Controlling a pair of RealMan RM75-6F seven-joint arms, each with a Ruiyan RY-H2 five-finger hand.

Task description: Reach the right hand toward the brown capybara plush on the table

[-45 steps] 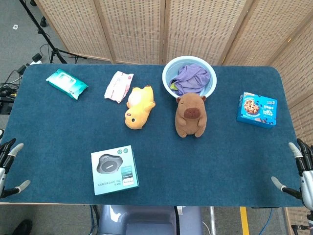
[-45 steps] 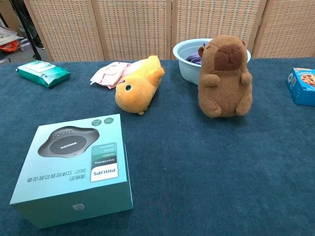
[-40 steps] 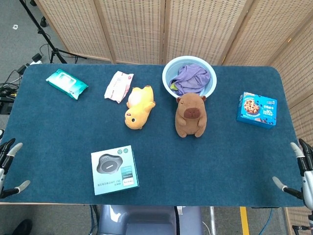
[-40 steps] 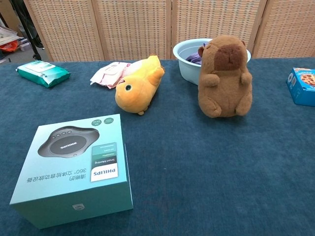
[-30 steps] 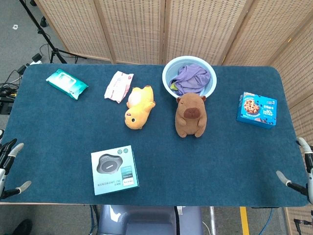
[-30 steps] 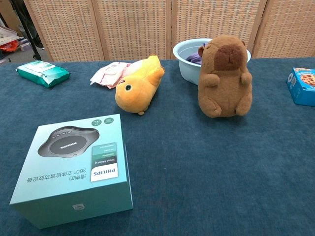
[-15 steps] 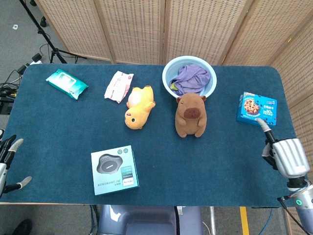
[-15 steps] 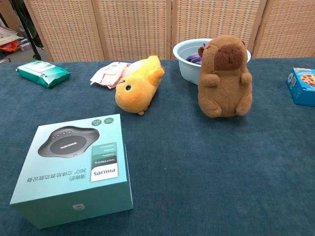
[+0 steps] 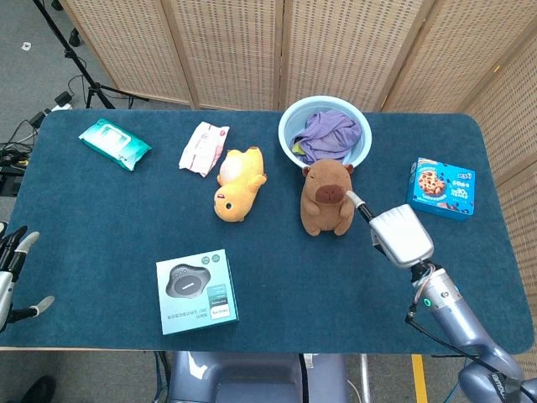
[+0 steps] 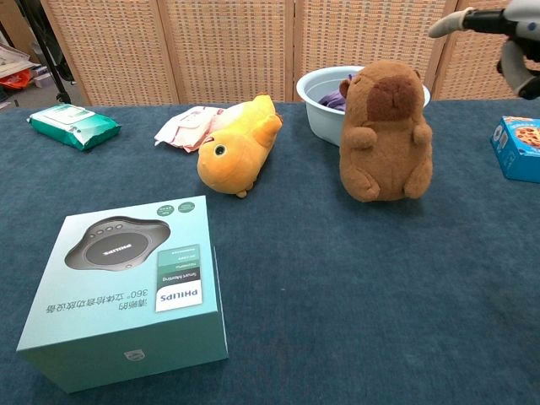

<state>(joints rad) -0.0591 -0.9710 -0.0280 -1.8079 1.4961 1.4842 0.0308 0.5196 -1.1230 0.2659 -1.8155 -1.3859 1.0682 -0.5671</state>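
The brown capybara plush sits upright near the middle of the blue table, just in front of the light blue bowl. My right hand hovers above the table just right of the plush, palm down, one finger stretched toward it, holding nothing; contact cannot be told. My left hand stays at the table's near left edge, fingers apart and empty.
A yellow plush lies left of the capybara. The bowl holds purple cloth. A teal speaker box stands front left, a cookie box at right, a pink packet and a green wipes pack at the back left.
My right hand has swung from the table's right edge inward and leftward to just beside the capybara, and now shows in the chest view. The left hand has barely moved.
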